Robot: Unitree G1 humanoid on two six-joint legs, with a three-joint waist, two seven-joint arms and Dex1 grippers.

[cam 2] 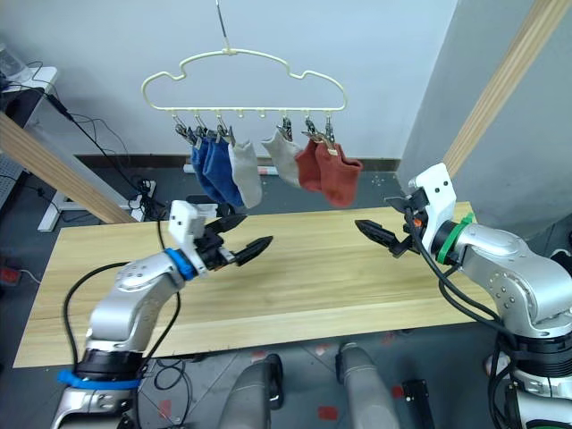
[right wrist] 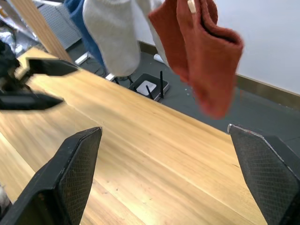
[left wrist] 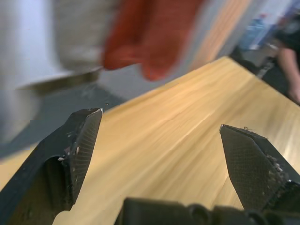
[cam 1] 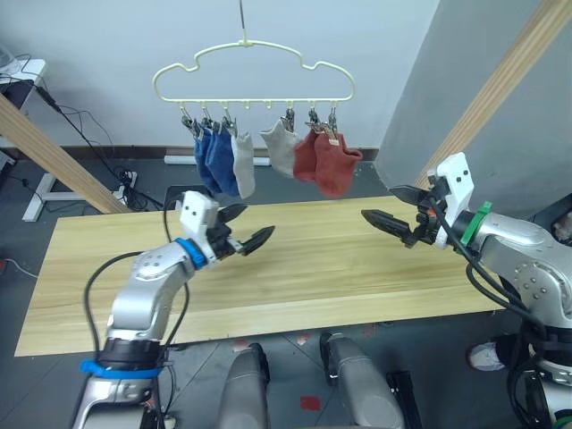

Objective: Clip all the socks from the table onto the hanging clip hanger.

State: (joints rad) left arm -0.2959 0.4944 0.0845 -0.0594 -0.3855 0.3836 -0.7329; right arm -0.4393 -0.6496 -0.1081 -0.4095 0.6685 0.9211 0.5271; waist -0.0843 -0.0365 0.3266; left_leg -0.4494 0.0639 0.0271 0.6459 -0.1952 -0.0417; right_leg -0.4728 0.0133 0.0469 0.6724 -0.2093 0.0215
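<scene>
Six socks hang clipped on the pale yellow cloud-shaped wire hanger (cam 1: pixel 253 73)

You see two blue (cam 1: pixel 214 161), two light grey (cam 1: pixel 243 164) and two rust-red fabric socks (cam 1: pixel 337 168) above the far edge of the long light wooden plank table (cam 1: pixel 340 268); your left gripper (cam 1: pixel 243 228) and right gripper (cam 1: pixel 391 210) hover spread apart, empty, below them

A long rectangular table (cam 1: pixel 304 277) of light wooden planks stands across the room — grain running lengthwise, pale yellow-tan boards. Its top lies flat and level, its far edge toward the grey wall (cam 1: pixel 107 54).
</scene>
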